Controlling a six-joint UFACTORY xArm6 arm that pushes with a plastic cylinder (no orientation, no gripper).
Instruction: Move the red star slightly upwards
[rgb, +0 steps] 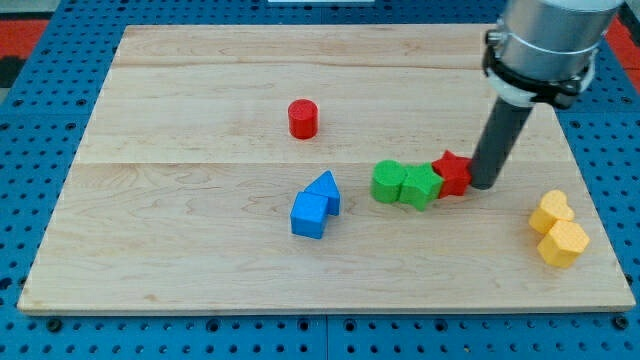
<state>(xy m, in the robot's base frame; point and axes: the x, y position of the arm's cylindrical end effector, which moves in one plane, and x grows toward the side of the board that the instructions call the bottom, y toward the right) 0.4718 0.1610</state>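
The red star (453, 171) lies on the wooden board, right of centre. It touches a green block (421, 186) on its left side. My tip (483, 184) is at the star's right edge, touching it or nearly so. The dark rod rises from there to the view's top right.
A second green block (388, 181) sits left of the first. A red cylinder (303, 119) stands toward the top centre. Two blue blocks (316, 205) sit together at centre. Two yellow blocks (558, 228) lie near the board's right edge (600, 200).
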